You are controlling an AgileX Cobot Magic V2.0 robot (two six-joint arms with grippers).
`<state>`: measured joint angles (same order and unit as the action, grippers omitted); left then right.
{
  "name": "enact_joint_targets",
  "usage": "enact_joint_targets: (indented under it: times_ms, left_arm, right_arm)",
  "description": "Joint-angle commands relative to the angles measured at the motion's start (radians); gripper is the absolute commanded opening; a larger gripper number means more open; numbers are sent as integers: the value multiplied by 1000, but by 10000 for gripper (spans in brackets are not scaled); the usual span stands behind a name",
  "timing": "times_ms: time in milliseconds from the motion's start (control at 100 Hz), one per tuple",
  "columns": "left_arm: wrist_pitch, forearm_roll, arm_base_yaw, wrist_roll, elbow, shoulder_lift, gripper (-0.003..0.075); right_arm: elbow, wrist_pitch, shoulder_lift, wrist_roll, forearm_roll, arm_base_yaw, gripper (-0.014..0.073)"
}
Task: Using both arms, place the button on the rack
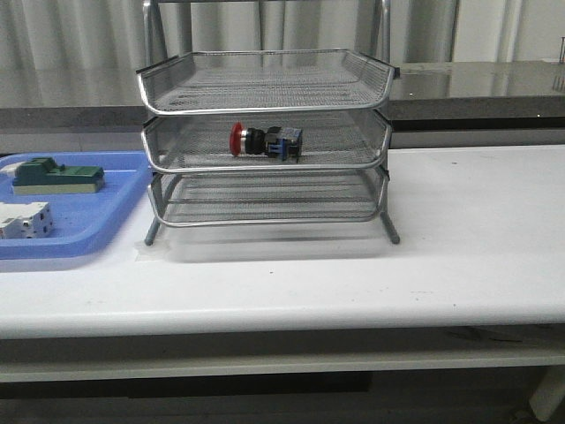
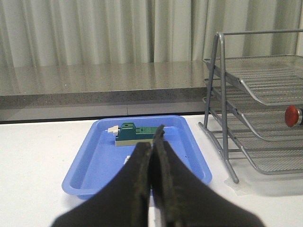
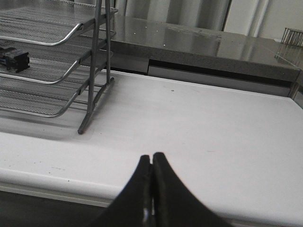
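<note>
The button [image 1: 266,140], red cap to the left and blue-black block to the right, lies on its side on the middle tier of the silver wire rack [image 1: 265,93]. Its red cap shows in the left wrist view [image 2: 293,115] and its dark block in the right wrist view [image 3: 15,59]. My left gripper [image 2: 152,142] is shut and empty, held back from the table in front of the blue tray. My right gripper [image 3: 152,158] is shut and empty above the table's front edge, to the right of the rack [image 3: 90,71]. Neither gripper shows in the front view.
A flat blue tray [image 1: 106,208] lies left of the rack and holds a green block [image 1: 55,176] and a white boxy component [image 1: 25,220]. The tray [image 2: 99,161] and green block [image 2: 135,134] also show in the left wrist view. A grey counter runs behind the table.
</note>
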<state>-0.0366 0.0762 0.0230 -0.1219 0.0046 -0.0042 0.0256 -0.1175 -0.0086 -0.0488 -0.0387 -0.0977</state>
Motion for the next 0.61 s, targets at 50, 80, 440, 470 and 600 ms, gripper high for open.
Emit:
enact_joint_targets:
  times_ms: [50,80,440,470,600]
  left_arm:
    - [79,0,-1,-10,32,-32,-20]
    - [79,0,-1,-10,32,-32,-20]
    - [79,0,-1,-10,32,-32,-20]
    - [79,0,-1,-10,32,-32,-20]
    - [79,-23,-1,-10,32,-32,-20]
  right_arm:
    - [2,80,-14,-4,0,4,-65]
    - [2,79,-14,-4,0,4,-65]
    - [2,79,-14,-4,0,4,-65]
    - [2,79,-14,-4,0,4,-65]
    - [2,79,-14,-4,0,4,-65]
